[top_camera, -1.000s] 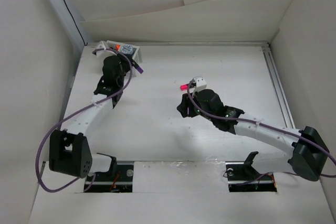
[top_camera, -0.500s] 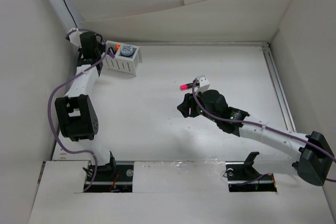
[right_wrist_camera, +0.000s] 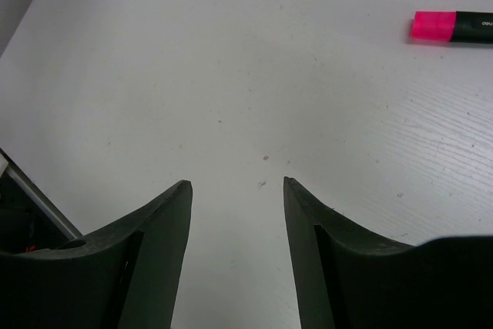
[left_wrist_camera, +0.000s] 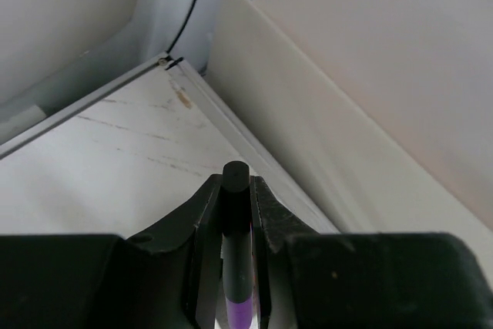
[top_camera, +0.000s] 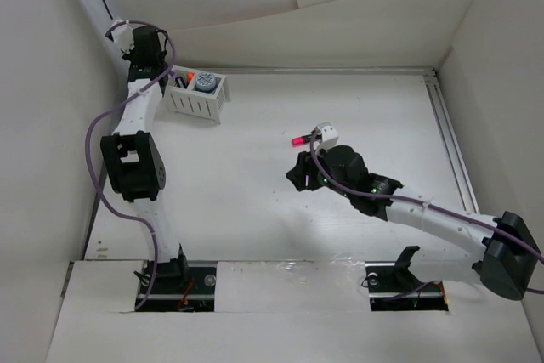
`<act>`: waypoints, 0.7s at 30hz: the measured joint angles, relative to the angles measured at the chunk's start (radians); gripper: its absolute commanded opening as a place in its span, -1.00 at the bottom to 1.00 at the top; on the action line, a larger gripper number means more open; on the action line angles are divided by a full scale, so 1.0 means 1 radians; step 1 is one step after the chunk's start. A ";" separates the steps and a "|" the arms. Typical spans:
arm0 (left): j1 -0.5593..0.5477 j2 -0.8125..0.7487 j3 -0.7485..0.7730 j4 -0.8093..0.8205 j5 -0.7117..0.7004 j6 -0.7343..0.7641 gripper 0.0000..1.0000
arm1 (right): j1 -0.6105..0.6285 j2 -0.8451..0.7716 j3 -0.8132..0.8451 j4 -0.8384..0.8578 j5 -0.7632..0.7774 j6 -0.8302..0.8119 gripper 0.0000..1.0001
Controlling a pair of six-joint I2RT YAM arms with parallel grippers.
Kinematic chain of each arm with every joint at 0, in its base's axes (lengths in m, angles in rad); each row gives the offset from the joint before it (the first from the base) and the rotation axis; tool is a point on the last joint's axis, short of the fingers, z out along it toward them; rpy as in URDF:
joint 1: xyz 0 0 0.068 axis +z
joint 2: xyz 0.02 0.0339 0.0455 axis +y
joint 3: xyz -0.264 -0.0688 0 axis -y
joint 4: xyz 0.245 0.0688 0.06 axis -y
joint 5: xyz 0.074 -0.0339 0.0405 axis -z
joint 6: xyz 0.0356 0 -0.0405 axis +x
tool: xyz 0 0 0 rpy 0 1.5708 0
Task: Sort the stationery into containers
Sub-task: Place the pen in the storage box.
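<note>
While left gripper (left_wrist_camera: 235, 213) clamps a purple-ended marker (left_wrist_camera: 234, 179), likely for the upper-left basket (top_camera: 197, 106), right gripper (right_wrist_camera: 236, 186) gapes near pink marker (right_wrist_camera: 451, 26).

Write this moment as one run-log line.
left tool: shut on black marker | right tool: open | pink-ended marker: lying on table

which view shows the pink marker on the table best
Right wrist: the pink marker lies large and sharp, though the frame edge cuts off its black body. Top external shows only a tiny pink speck. Left wrist does not show it.
</note>
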 measured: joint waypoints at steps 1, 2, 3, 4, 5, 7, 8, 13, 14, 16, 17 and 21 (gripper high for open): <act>-0.001 0.010 0.004 -0.003 -0.010 0.009 -0.84 | 0.000 0.002 0.000 0.002 0.000 0.000 0.14; -0.003 0.019 0.005 -0.006 -0.021 0.020 -0.84 | 0.000 0.004 0.000 0.003 0.000 0.000 0.14; -0.004 0.028 0.005 -0.009 -0.031 0.030 -0.84 | 0.000 0.006 0.000 0.003 0.000 0.000 0.14; -0.007 0.036 0.006 -0.010 -0.040 0.040 -0.81 | 0.000 0.008 0.000 0.004 0.000 0.000 0.14; -0.012 0.047 0.012 -0.010 -0.048 0.049 -0.81 | 0.000 0.010 0.000 0.007 0.000 0.000 0.14; -0.021 0.064 0.031 -0.010 -0.060 0.064 -0.81 | 0.000 0.016 0.000 0.014 0.000 0.000 0.14; -0.026 0.074 0.040 -0.009 -0.064 0.070 -0.81 | 0.000 0.021 0.000 0.020 0.000 -0.001 0.14; -0.045 0.102 0.062 -0.001 -0.070 0.086 -0.81 | 0.000 0.038 -0.001 0.022 0.001 -0.001 0.14; -0.046 0.106 0.062 0.000 -0.070 0.088 -0.81 | -0.002 0.038 -0.001 0.022 0.001 -0.001 0.14; -0.047 0.115 0.062 0.008 -0.070 0.091 -0.81 | -0.006 0.039 -0.001 0.023 0.001 -0.001 0.14; -0.047 0.119 0.062 0.011 -0.070 0.092 -0.81 | -0.006 0.039 -0.001 0.023 0.002 -0.001 0.14; -0.047 0.132 0.062 0.022 -0.069 0.095 -0.79 | -0.009 0.045 -0.002 0.022 0.008 -0.002 0.14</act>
